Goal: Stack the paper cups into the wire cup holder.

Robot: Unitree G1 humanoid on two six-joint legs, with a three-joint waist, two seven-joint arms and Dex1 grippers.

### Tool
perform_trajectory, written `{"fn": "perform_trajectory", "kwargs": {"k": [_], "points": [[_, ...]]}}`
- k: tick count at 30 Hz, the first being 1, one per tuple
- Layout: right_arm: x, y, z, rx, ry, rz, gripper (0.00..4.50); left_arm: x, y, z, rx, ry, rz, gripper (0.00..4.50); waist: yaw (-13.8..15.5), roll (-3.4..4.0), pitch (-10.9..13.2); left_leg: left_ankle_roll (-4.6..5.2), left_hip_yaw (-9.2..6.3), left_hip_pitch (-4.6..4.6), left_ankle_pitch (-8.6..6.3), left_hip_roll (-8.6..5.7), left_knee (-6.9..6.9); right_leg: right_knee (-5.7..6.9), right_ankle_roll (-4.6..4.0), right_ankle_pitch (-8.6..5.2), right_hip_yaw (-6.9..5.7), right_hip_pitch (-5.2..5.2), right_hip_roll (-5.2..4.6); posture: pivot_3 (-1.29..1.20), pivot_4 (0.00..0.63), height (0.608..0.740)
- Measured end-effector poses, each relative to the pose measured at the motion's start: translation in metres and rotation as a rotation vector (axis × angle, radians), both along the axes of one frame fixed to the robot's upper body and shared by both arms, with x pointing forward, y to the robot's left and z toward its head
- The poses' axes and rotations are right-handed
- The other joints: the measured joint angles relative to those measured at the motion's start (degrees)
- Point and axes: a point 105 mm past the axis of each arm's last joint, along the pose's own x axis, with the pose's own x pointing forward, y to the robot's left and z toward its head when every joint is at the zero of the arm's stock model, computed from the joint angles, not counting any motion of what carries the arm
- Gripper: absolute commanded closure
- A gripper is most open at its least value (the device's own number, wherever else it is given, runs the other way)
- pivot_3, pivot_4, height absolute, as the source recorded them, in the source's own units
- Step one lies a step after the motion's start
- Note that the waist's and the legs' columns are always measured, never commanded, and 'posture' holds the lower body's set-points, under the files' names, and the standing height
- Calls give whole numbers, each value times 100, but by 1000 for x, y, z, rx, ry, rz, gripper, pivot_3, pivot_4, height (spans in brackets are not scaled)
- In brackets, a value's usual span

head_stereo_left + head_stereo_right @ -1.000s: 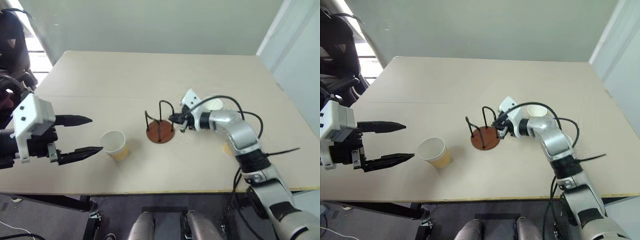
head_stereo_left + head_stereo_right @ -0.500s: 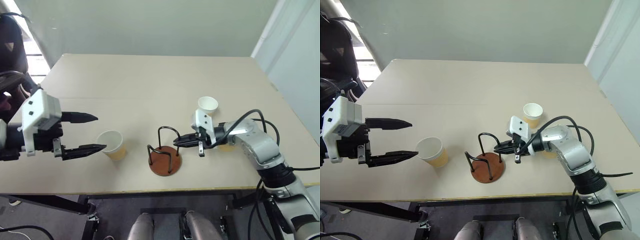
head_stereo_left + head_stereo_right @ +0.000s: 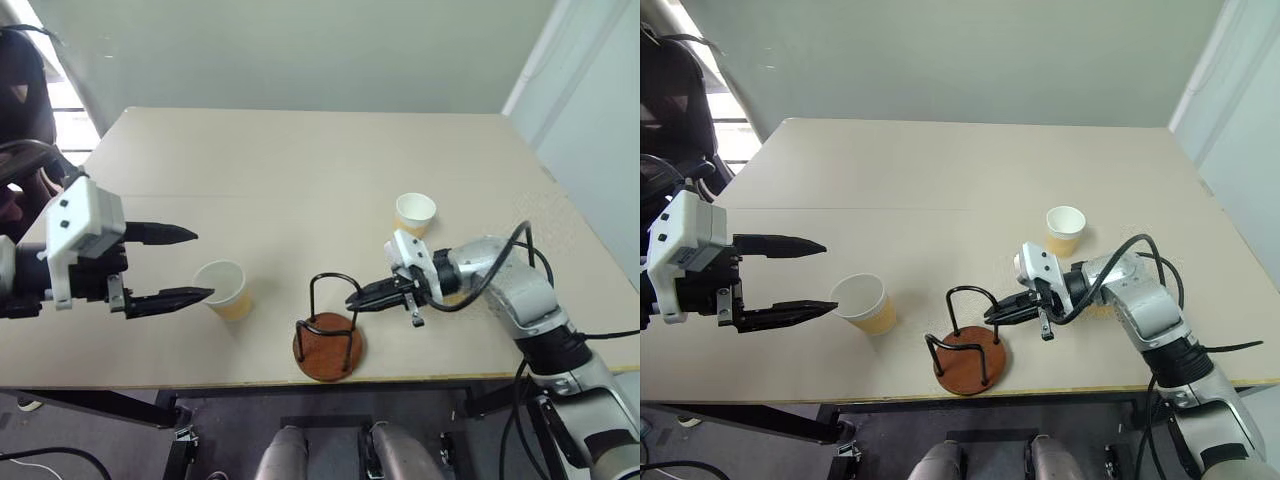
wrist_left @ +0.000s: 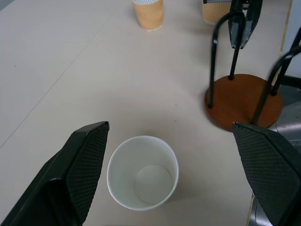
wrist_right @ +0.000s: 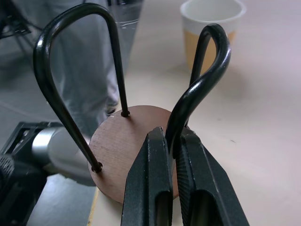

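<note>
We see a beige table [image 3: 300, 160]. On it stand one paper cup [image 3: 225, 289] at the left, another cup [image 3: 414, 213] further right, and the wire cup holder [image 3: 328, 332] at the near edge.

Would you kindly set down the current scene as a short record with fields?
table: beige top
cup holder: brown base at the table's near edge, slightly overhanging, no cup in it
right gripper: shut on a wire loop of the cup holder
left gripper: open, fingers on either side of the near cup, not touching
near cup: upright
far cup: upright, beyond the right arm
third cup: partly hidden behind the right gripper
</note>
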Motion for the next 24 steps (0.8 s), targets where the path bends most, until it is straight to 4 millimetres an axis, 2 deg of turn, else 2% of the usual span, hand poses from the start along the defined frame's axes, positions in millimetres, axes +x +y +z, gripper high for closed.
{"fn": "perform_trajectory", "kwargs": {"k": [3,10,19,24], "points": [[5,-3,-6,-15,-8,9,4490,0,0,0,0,-1,0,0,0,1,0,0,0,0,0,1,3,0,-3,2,1,-1,0,0,150,740],[24,-7,-2,-33,-86,14,4490,0,-1,1,-1,-1,-3,0,-2,1,0,0,-1,0,-2,3,3,1,-8,5,1,-2,0,0,150,740],[20,-8,-2,-31,-113,95,4490,-1,-2,0,2,2,-6,0,-5,1,0,-9,-1,0,-9,4,3,-1,-11,3,0,-2,0,0,150,740],[25,-8,-2,-33,-141,120,4490,-1,-2,0,3,2,-7,0,-11,1,1,-9,-1,1,-9,5,6,0,-16,7,1,-3,0,0,150,740]]}}
